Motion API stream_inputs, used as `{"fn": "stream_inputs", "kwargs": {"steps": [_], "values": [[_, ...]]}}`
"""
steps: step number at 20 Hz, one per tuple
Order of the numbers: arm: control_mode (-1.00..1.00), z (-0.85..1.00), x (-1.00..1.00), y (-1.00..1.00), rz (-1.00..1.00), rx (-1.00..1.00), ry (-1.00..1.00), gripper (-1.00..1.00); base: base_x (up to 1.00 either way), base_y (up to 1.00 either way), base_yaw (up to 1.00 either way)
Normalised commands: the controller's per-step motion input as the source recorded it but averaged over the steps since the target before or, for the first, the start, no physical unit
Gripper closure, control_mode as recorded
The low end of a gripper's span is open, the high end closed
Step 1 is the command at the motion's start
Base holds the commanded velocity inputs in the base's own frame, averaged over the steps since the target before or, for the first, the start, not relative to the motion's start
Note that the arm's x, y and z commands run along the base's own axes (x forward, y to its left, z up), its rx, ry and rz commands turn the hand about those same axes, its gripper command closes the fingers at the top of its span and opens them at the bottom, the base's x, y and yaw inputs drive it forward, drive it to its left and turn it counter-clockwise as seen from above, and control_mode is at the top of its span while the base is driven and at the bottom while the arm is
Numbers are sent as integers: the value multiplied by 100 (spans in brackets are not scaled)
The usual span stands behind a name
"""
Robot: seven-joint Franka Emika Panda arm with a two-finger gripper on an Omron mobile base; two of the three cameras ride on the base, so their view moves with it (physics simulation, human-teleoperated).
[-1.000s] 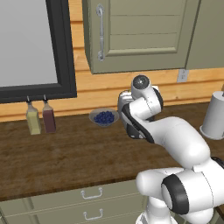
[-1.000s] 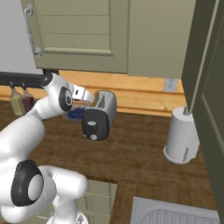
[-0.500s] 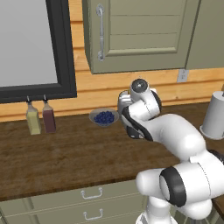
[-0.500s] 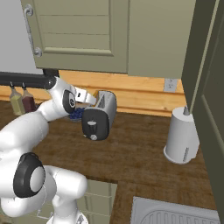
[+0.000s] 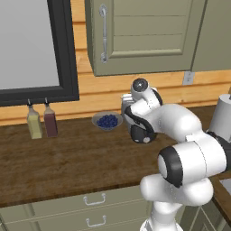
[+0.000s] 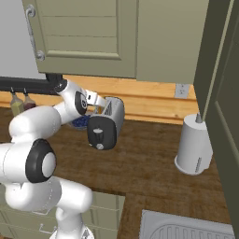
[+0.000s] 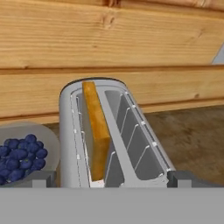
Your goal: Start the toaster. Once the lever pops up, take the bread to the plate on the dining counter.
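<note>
The silver-grey toaster (image 7: 113, 135) stands on the wooden worktop against the plank wall; its dark end panel (image 6: 100, 133) with a pale knob faces the room. The bread (image 7: 97, 131) stands on edge in the toaster's left slot in the hand view, and the right slot holds nothing. My gripper (image 7: 113, 179) hovers just over the near end of the toaster, open, one fingertip (image 7: 37, 178) on each side and touching nothing. From the right base view the gripper (image 6: 99, 103) reaches over the toaster's top. My arm hides most of the toaster (image 5: 140, 131) in the left base view. The plate and the dining counter are out of view.
A bowl of blueberries (image 5: 107, 121) sits just left of the toaster. Two bottles (image 5: 43, 125) stand at the wall further left. A tall grey cylinder (image 6: 193, 144) stands to the right, with a sink (image 6: 186, 228) in front of it. Wall cabinets (image 5: 144, 36) hang overhead.
The arm has shifted only slightly above the toaster. The jaws have stayed wide open, and the bread and toaster have not moved.
</note>
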Motion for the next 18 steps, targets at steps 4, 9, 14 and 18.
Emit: {"fn": "stream_inputs", "kwargs": {"steps": [4,9,14,18], "values": [[-100,-16,14,3,0,0,0,-100,0,0,0],[-100,-17,8,0,0,0,0,-100,0,0,0],[-100,-17,6,0,0,0,1,-100,0,0,0],[-100,-1,18,-5,1,0,1,-100,0,0,0]]}}
